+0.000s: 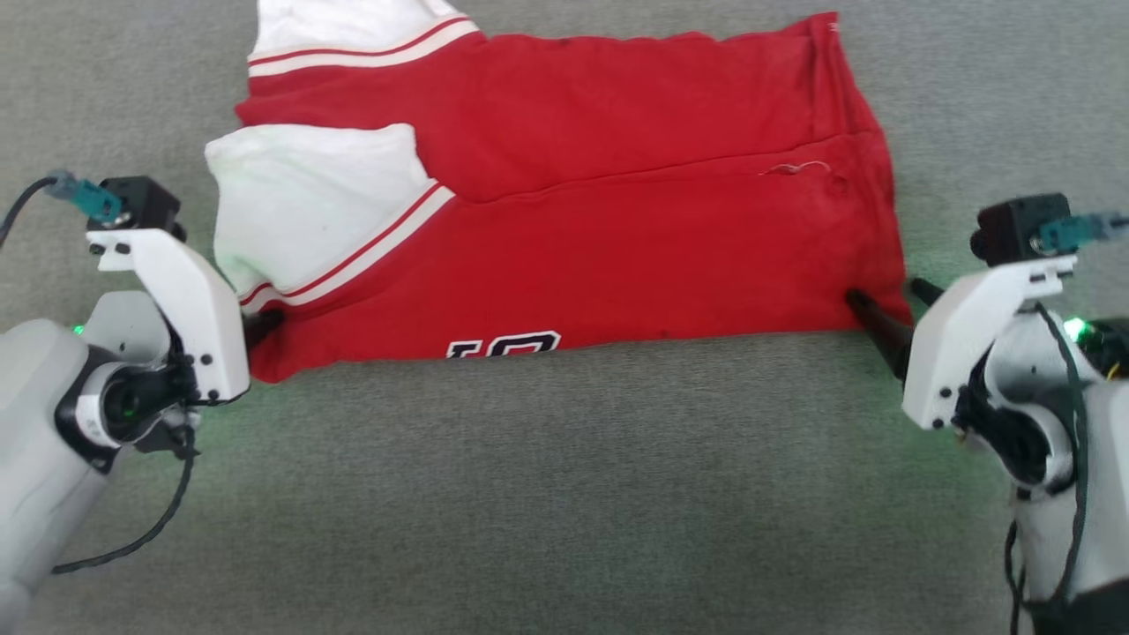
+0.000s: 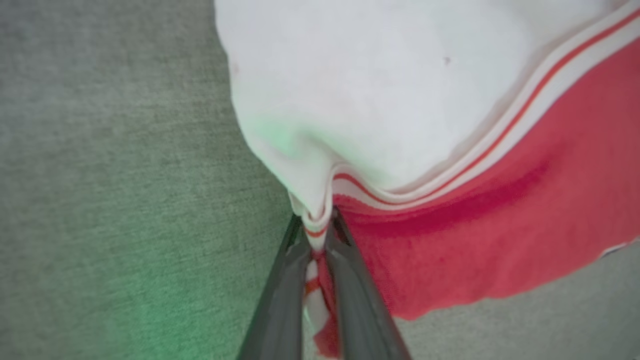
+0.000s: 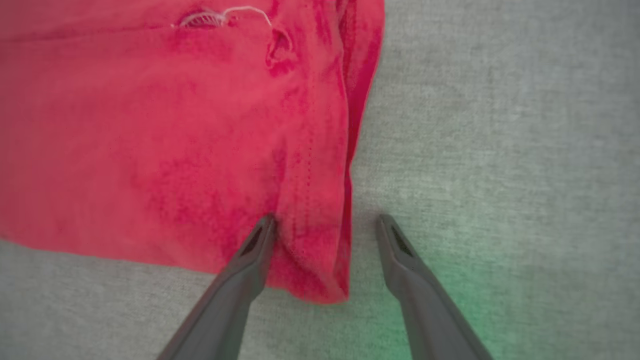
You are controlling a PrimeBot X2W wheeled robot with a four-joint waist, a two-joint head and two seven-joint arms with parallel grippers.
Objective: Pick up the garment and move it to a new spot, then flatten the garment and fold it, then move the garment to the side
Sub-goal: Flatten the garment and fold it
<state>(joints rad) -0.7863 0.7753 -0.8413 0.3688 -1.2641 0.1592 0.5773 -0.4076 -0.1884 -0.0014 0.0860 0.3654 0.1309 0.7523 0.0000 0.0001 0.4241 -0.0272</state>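
The grey cloth surface carries the garment, which lies folded and flat across the far middle of the scene, with its white sleeves at the left and its black-and-white lettering at the near edge. My left claw is pressed together on the garment's near left corner, pinching the red-and-white striped trim. My right claw stands spread at the near right corner, one finger resting on the red cloth and the other on the grey surface just beside the garment's edge.
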